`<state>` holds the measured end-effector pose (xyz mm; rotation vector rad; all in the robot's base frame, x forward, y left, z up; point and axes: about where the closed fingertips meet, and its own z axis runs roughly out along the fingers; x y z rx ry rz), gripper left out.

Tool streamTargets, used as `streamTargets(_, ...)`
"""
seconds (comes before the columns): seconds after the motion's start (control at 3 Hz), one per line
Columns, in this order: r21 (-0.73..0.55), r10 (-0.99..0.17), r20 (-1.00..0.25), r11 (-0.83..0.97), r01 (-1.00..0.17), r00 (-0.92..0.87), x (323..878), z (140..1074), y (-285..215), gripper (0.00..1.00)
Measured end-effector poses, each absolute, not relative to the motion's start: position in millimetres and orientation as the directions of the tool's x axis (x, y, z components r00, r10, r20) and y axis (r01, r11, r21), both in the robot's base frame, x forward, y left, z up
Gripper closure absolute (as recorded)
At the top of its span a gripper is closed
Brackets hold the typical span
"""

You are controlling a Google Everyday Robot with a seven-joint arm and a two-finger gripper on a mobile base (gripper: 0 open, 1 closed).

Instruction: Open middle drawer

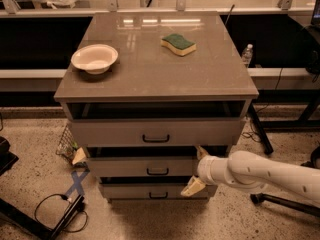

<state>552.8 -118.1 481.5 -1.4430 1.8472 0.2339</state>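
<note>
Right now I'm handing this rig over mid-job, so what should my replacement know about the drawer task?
The gripper: open, holding nothing, at the right end of the middle drawer front, right of its handle.
Done: nothing beyond the approach.
Left: take the handle and pull; no inside shows yet.
A bowl and a sponge sit on the cabinet top.

A cream bowl [95, 59] sits at the left of the bench [150, 81] top. A green sponge [178, 44] lies well apart, further back and right. Blue tape [77, 181] makes a cross on the floor.
</note>
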Motion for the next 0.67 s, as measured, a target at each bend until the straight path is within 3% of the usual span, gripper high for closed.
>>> streamTargets(0.33,-0.308,-0.795,-0.602,0.316,-0.897,-0.073,562.1,460.1,-113.4,0.13)
streamTargets(0.67,-0.308,-0.799,-0.598,0.305,-0.901,-0.066,563.8,458.2,-108.2,0.11)
